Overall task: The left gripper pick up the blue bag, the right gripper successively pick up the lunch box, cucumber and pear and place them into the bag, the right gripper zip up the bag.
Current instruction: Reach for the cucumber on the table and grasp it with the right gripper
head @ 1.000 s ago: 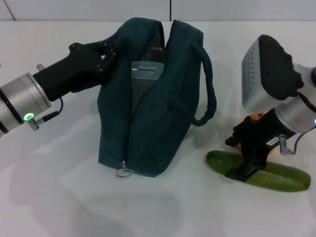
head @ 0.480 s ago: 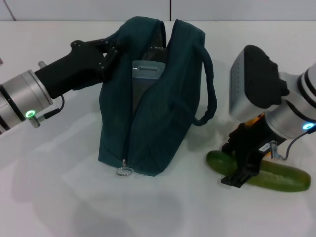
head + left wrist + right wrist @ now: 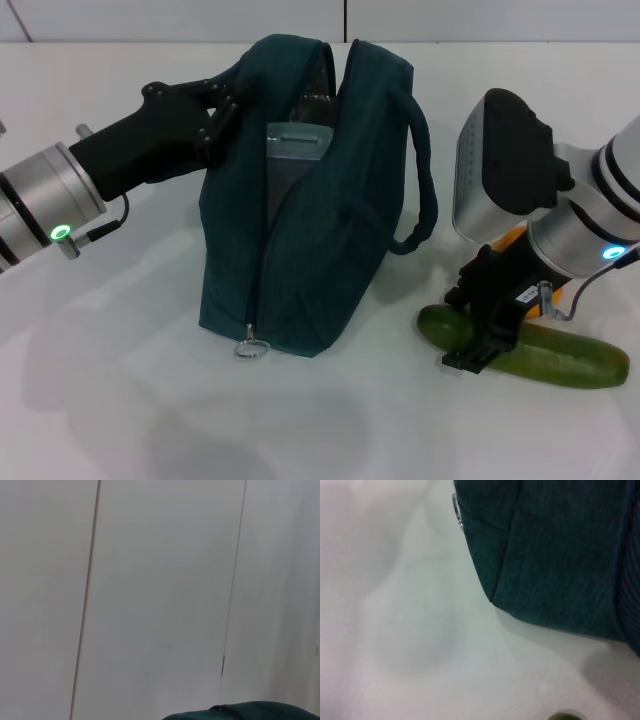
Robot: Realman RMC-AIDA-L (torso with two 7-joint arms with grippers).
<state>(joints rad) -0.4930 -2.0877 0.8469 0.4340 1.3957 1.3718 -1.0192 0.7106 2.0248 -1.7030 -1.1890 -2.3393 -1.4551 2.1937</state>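
Your right gripper (image 3: 478, 345) has slid along the cucumber (image 3: 560, 352) toward the blue bag (image 3: 330, 200). Its wrist has swung bagward too.

No text, brand or number can be read anywhere; the small white label (image 3: 527, 296) beside the right claw (image 3: 475, 352) is illegible.

a lab-like test setup: a bare white table (image 3: 120, 400) before plain white wall panels (image 3: 150, 580).
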